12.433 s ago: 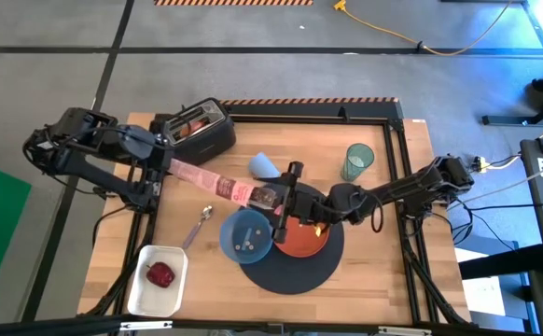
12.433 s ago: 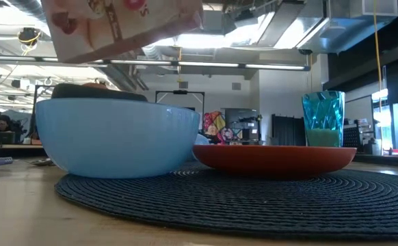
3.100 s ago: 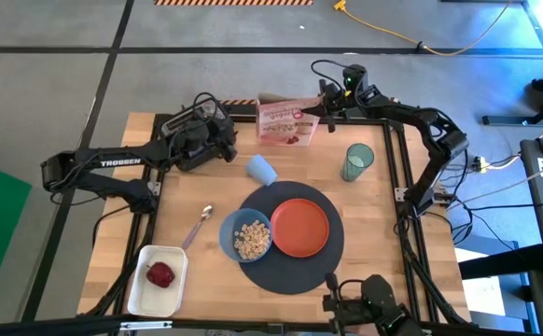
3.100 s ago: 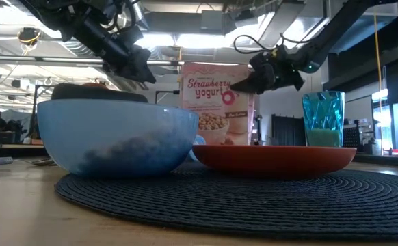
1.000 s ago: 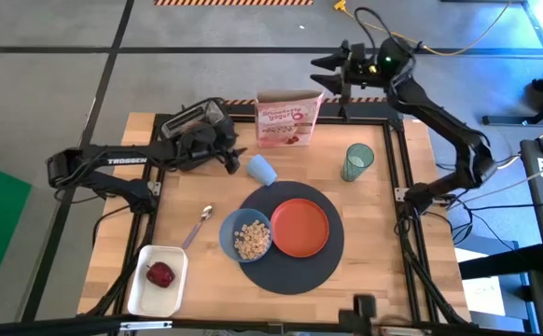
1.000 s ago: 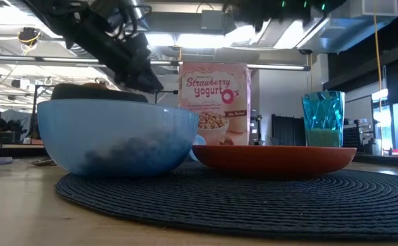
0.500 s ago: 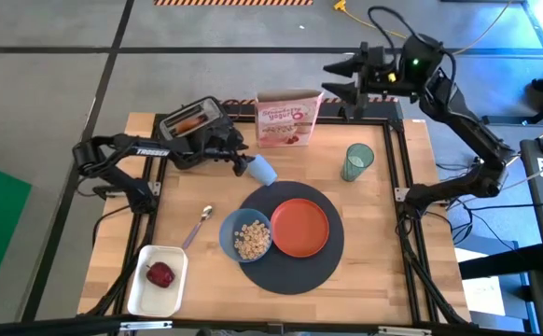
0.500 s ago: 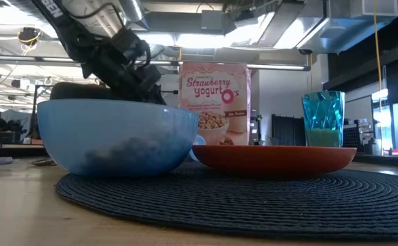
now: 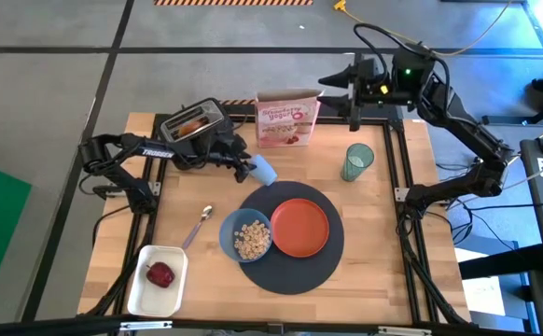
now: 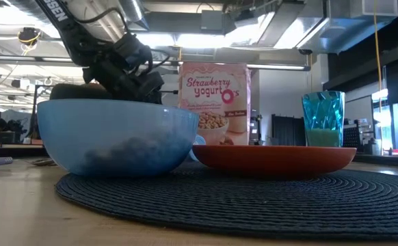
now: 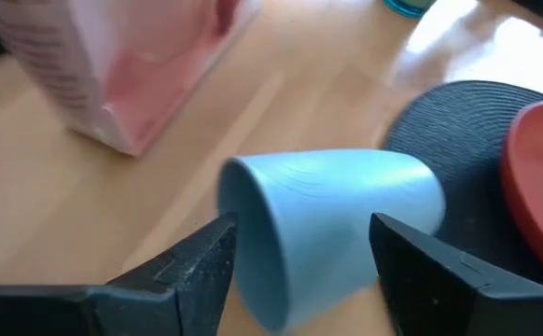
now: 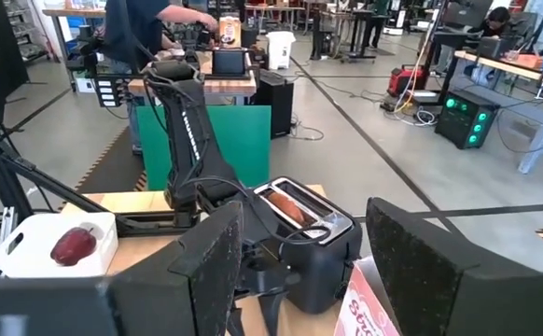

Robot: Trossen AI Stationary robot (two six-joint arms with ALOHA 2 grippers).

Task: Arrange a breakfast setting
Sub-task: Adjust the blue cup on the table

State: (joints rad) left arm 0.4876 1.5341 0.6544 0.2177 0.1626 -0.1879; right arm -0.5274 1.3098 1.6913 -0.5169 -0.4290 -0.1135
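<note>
Right, readable text first: cereal box (image 9: 288, 119) at 12 o'clock on the bench (image 9: 187, 202) reads "Strawberry yogurt" in the low view; left arm (image 9: 150, 152) carries white lettering, "TROSSEN".

Left gripper (image 11: 301, 259) sits at the small blue cup (image 9: 263, 170), which lies on its side just off the 11 o'clock edge of the dark-grey mat (image 9: 290, 271). Left wrist view shows the fingers (image 11: 206, 266) spread to either side of the cup, open mouth toward the camera; cannot tell if they touch it. High view only shows the gripper butting against the cup.

Right gripper (image 9: 337, 84) hangs high beyond the bench's far edge, near 1 o'clock, fingers apart on nothing. Right wrist view looks back over the black toaster (image 12: 301, 224) with toast (image 12: 290, 206) in the slot and the red apple (image 12: 73, 244) in a white tray (image 12: 38, 233); a person stands at a desk in the room behind.

On the mat: blue bowl (image 9: 245, 237) with cereal (image 9: 252, 239) at 9 o'clock, touching the orange plate (image 9: 299, 227). Cereal is clearly visible only from above; low view gives just a dark shape through the bowl wall. Green cup (image 9: 355, 161) stands upright off the mat at 1 o'clock. Metal spoon (image 9: 198, 225) lies at 9 o'clock of the bowl, on bare wood.
</note>
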